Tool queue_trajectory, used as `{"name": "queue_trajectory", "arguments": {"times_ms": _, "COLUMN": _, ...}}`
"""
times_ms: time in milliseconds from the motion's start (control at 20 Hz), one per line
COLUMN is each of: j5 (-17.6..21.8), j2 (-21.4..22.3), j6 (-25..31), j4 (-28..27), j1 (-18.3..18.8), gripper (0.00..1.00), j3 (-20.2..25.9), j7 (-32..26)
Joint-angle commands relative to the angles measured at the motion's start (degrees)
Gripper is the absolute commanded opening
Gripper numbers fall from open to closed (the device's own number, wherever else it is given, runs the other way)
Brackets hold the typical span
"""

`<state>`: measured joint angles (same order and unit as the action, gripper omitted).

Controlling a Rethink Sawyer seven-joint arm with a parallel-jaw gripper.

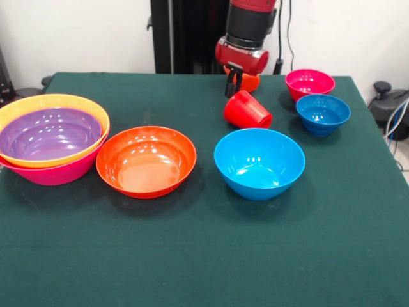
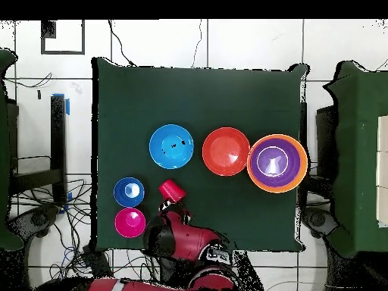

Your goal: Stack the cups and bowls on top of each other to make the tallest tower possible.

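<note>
The red cup (image 1: 246, 110) lies tipped on its side on the green table (image 1: 192, 256). Its round bottom points toward the big blue bowl (image 1: 259, 162), and its open mouth points back up toward the gripper (image 1: 234, 82). So the cup's long way runs from the gripper out to the blue bowl.

The gripper hangs just behind the red cup, very near it. The black fingers (image 1: 232, 79) point down, and something orange (image 1: 250, 82) sits right behind them. That may be the orange cup, but I cannot tell if the fingers hold it or how wide they are open. From above, the arm (image 2: 182, 239) hides the fingers, and the red cup (image 2: 172, 189) pokes out past it.

Out from the red cup, the small blue bowl (image 1: 323, 113) and pink bowl (image 1: 309, 83) sit near one side. The orange bowl (image 1: 146, 160) sits on the other side, past the big blue one. Farther still is the tower (image 1: 51, 137), a purple bowl in a yellow one in a pink one.
</note>
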<state>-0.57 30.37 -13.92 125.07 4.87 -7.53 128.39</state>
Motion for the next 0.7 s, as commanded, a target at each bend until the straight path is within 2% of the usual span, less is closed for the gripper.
{"name": "queue_trajectory", "arguments": {"times_ms": 50, "j5": 2.8, "j2": -0.56, "j6": 2.17, "j4": -1.79, "j1": 2.69, "gripper": 0.0, "j3": 5.73, "j7": 5.49}}
{"name": "queue_trajectory", "arguments": {"times_ms": 200, "j5": 4.18, "j2": -1.15, "j6": 1.68, "j4": -2.4, "j1": 3.74, "gripper": 0.0, "j3": 5.39, "j7": 4.61}}
{"name": "queue_trajectory", "arguments": {"times_ms": 250, "j5": 4.58, "j2": -1.22, "j6": 1.49, "j4": -2.68, "j1": 3.73, "gripper": 1.0, "j3": 4.89, "j7": 4.57}}
{"name": "queue_trajectory", "arguments": {"times_ms": 400, "j5": 1.6, "j2": -1.62, "j6": 0.41, "j4": -2.86, "j1": 0.25, "gripper": 1.0, "j3": 1.65, "j7": 5.95}}
{"name": "queue_trajectory", "arguments": {"times_ms": 450, "j5": 2.69, "j2": -1.52, "j6": 0.19, "j4": -2.19, "j1": 2.38, "gripper": 1.0, "j3": 3.92, "j7": 6.67}}
{"name": "queue_trajectory", "arguments": {"times_ms": 700, "j5": 6.96, "j2": -1.49, "j6": -3.07, "j4": -0.95, "j1": 7.18, "gripper": 1.0, "j3": 8.38, "j7": 7.59}}
